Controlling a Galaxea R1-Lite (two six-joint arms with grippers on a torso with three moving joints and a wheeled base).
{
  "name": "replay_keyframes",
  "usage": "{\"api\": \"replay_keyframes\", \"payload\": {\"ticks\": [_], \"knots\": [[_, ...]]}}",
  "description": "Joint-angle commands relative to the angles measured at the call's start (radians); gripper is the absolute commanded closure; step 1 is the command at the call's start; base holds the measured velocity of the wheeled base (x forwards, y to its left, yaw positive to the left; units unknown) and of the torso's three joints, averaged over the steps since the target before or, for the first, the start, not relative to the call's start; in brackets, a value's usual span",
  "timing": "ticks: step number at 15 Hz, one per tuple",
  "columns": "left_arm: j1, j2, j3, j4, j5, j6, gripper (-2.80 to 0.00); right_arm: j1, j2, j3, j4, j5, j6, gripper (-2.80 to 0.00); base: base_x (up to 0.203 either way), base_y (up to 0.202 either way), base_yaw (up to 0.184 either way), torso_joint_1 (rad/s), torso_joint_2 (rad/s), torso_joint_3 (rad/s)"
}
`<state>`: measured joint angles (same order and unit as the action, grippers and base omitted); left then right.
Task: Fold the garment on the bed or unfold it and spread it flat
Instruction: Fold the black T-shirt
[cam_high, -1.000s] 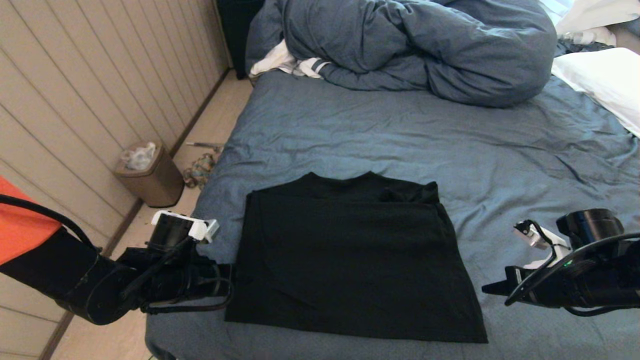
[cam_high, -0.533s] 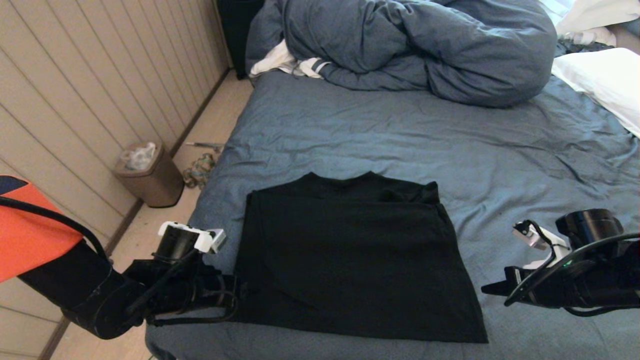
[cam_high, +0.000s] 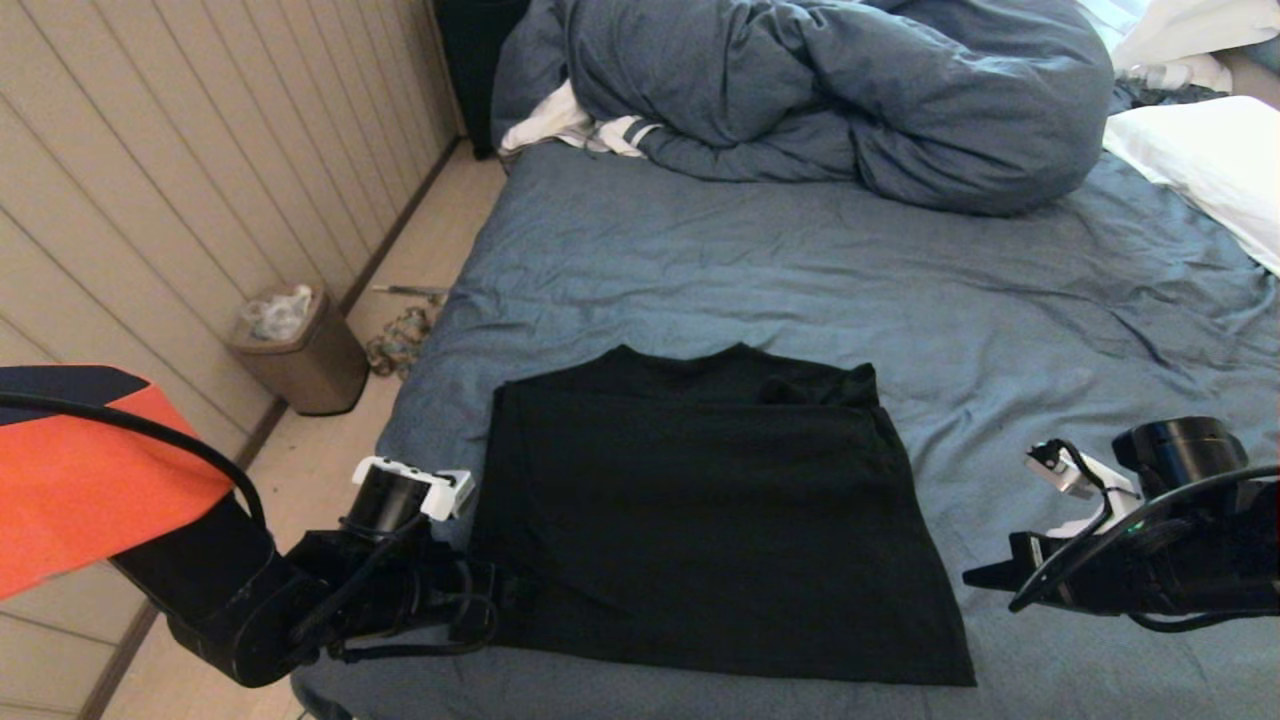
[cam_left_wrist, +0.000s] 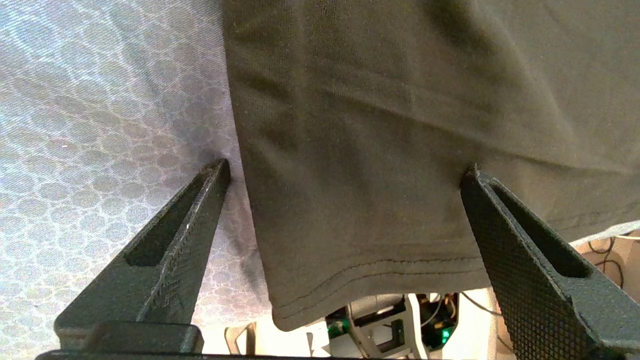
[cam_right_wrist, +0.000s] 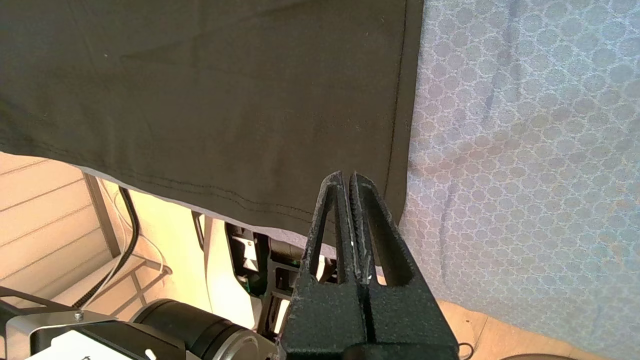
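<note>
The garment (cam_high: 700, 520), a black T-shirt, lies plain side up on the bed (cam_high: 800, 270) with its sleeves folded in. My left gripper (cam_high: 505, 600) is low at the shirt's near-left corner. It is open wide, and its fingers (cam_left_wrist: 200, 210) straddle the hemmed corner of the garment (cam_left_wrist: 360, 150); one finger rests on the sheet, the other at the fabric. My right gripper (cam_high: 975, 578) hangs just right of the near-right corner. It is shut, with nothing between its fingertips (cam_right_wrist: 345, 175), and the garment (cam_right_wrist: 225, 100) is beyond them.
A bunched blue-grey duvet (cam_high: 830, 90) and a white striped cloth (cam_high: 570, 125) lie at the far end of the bed. A white pillow (cam_high: 1210, 160) is at the far right. On the floor to the left, a brown bin (cam_high: 297, 350) stands by the panelled wall.
My left arm has slid right along the bed's near edge until its open fingers reached the shirt's near-left corner. The right arm and the shirt have not moved.
</note>
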<state>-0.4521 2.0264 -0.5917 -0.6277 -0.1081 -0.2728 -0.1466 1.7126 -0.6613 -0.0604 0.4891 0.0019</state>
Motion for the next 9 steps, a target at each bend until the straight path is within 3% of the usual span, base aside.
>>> {"api": "replay_keyframes", "payload": {"ticks": [1, 2, 3, 9], "knots": [[0.000, 0.016, -0.006, -0.003, -0.001, -0.003, -2.80, -0.001, 0.002, -0.001, -0.001, 0.003, 0.000, 0.00, 0.000, 0.000, 0.000, 0.000, 0.00, 0.000], [0.000, 0.023, -0.012, -0.003, -0.001, -0.003, -2.80, -0.001, 0.001, 0.000, -0.001, 0.003, 0.000, 0.00, 0.000, 0.000, 0.000, 0.000, 0.00, 0.000], [0.000, 0.033, -0.016, -0.003, -0.001, -0.003, 0.00, -0.001, -0.001, 0.000, -0.001, 0.003, 0.000, 0.00, 0.000, 0.000, 0.000, 0.000, 0.00, 0.000], [0.000, 0.030, -0.027, -0.004, 0.024, -0.017, 0.00, -0.002, 0.001, -0.001, -0.001, 0.003, 0.000, 0.00, 0.000, 0.000, 0.000, 0.000, 0.00, 0.000]]}}
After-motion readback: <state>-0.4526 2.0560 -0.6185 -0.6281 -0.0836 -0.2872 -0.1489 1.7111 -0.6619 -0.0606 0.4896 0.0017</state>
